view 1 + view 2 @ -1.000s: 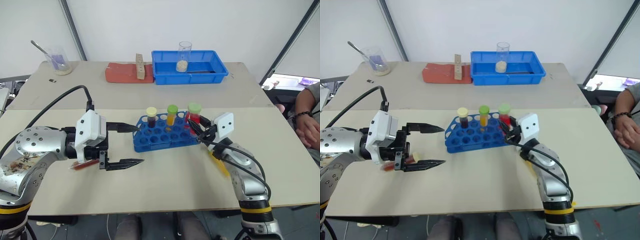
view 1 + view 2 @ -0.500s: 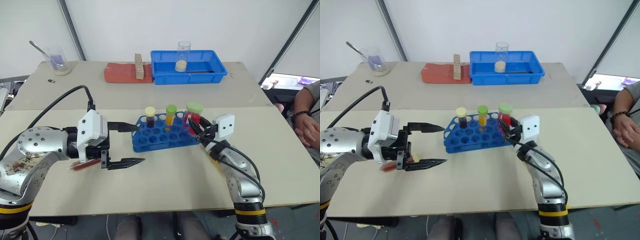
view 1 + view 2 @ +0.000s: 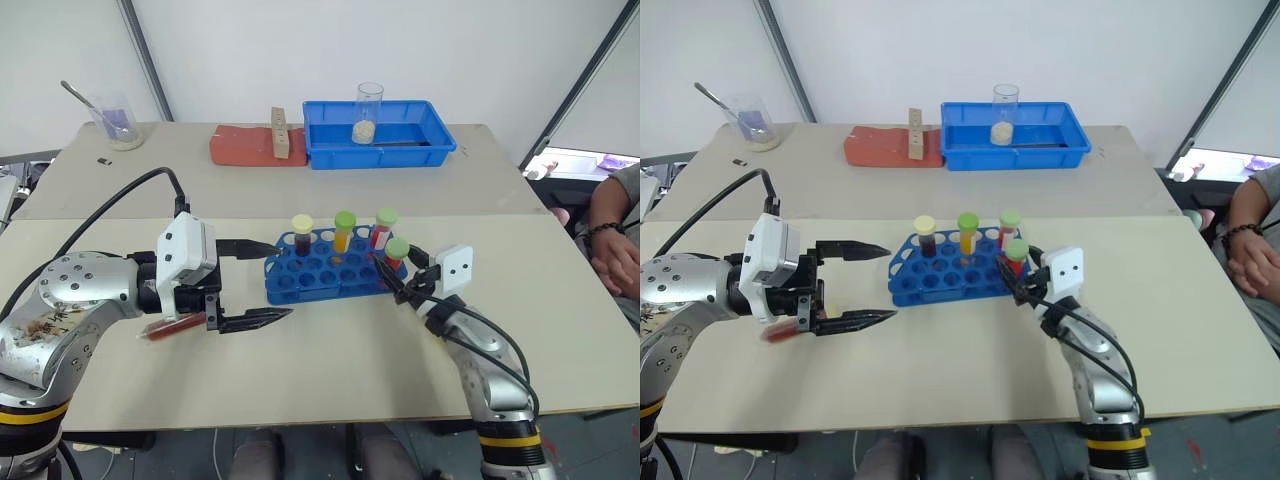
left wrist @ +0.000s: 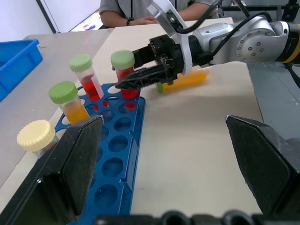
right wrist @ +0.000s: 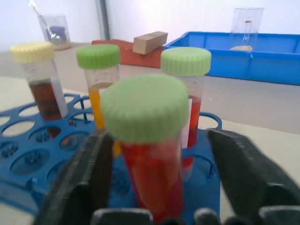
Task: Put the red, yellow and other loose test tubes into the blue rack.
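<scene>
Red liquid under a green cap marks the change, but start from the left. The left gripper (image 3: 284, 282) hangs level over the table (image 3: 330, 380) just left of the blue rack (image 3: 310, 285), its black fingers spread wide and pointing right toward the rack, with nothing between them. Under that hand a loose red tube (image 3: 165, 327) lies flat on the table, not yet picked up.

In the rack's far row stand the dark tube with the pale yellow cap (image 3: 302, 235), the orange tube (image 3: 343, 232) and a second red one (image 3: 381, 228).

At the rack's near right corner, the green-capped red tube (image 3: 397, 250) was pinched in the right gripper (image 3: 398, 272) a second ago and held higher. It now stands in a hole, its cap lower than the far row's, and the fingers have sprung apart to either side of it, no longer gripping. That tube looks delivered. The right forearm reaches in from the near right, its gripper about level and aimed far-left at the rack.

Beside that arm a yellow-orange tube (image 4: 185, 80) lies on the table. Two tubes therefore seem left to rack, one near each hand.
</scene>
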### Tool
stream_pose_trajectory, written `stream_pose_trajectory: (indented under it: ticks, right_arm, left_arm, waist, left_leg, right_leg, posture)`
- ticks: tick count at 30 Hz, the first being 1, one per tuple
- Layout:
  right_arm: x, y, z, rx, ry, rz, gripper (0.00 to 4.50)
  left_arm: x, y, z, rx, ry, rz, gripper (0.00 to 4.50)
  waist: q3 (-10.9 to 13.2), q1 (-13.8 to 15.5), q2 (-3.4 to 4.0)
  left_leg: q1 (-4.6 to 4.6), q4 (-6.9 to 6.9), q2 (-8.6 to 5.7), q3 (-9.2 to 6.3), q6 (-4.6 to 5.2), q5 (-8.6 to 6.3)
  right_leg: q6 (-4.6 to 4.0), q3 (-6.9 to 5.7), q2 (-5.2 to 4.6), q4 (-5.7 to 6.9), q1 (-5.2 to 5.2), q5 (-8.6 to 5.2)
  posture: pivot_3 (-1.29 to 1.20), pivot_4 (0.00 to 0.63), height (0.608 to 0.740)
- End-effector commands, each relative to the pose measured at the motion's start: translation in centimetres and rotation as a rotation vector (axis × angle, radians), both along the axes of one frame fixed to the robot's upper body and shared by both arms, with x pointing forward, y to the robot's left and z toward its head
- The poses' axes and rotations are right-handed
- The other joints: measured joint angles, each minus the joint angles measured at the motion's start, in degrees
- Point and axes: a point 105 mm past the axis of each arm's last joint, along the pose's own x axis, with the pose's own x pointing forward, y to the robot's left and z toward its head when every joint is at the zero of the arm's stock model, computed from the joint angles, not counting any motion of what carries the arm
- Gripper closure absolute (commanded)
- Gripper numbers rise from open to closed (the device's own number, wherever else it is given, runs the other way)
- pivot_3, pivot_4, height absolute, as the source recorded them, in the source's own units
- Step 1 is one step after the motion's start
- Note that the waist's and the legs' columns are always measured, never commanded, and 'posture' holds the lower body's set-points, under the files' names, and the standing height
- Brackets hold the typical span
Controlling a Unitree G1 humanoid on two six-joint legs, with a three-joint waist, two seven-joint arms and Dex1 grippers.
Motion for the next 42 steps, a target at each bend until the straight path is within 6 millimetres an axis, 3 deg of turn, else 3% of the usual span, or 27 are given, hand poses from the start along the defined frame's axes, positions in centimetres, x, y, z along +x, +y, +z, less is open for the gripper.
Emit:
stream_pose_trajectory:
  ticks: [1,10,18,27,42]
  right_arm:
    - [-0.8,-0.1,1.9,-0.023,-0.061,0.035,0.04]
    - [-5.0,-5.4,3.3,-0.344,0.096,0.134,0.04]
    - [-5.5,-8.3,2.7,-0.549,0.455,0.032,0.04]
    - [-4.4,-7.8,1.2,-0.517,0.838,0.045,0.04]
    - [-2.0,-6.8,-0.6,-0.603,1.008,0.07,0.04]
  left_arm:
    - [-0.1,-0.4,0.6,-0.011,-0.032,-0.01,0.0]
    - [-1.1,0.6,-0.7,0.068,-0.013,-0.024,0.0]
    - [-2.5,0.0,-1.8,0.143,-0.034,-0.129,0.0]
    - [-3.3,-1.7,-1.8,0.122,-0.059,-0.217,0.0]
    - [-3.2,-2.6,-1.9,0.095,-0.088,-0.212,0.0]
  waist:
    - [0.0,0.0,0.0]
    - [0.0,0.4,0.0]
    - [0.1,0.2,-0.05]
    - [0.1,0.3,-0.11]
    - [0.1,0.3,-0.1]
  left_leg:
    - [0.0,0.0,0.0,0.0,0.0,0.0]
    - [-0.01,-0.01,-0.03,0.02,0.0,-0.01]
    - [0.15,-0.02,-0.01,0.02,-0.01,-0.01]
    - [-0.03,-0.08,-0.03,-0.01,0.04,-0.03]
    - [-0.43,-0.1,-0.04,-0.02,0.24,-0.15]
  right_leg:
    - [0.0,0.0,0.0,0.0,0.0,0.0]
    - [0.04,0.02,-0.04,-0.07,0.0,-0.02]
    - [0.02,0.04,-0.04,-0.05,0.05,-0.02]
    - [0.01,0.06,-0.02,-0.21,-0.03,-0.03]
    - [0.18,0.02,-0.04,-0.77,-0.09,0.09]
  posture:
    - [0.0,0.15,0.705]
    - [0.0,0.15,0.705]
    - [0.0,0.15,0.705]
    - [0.0,0.15,0.705]
    - [0.0,0.15,0.705]
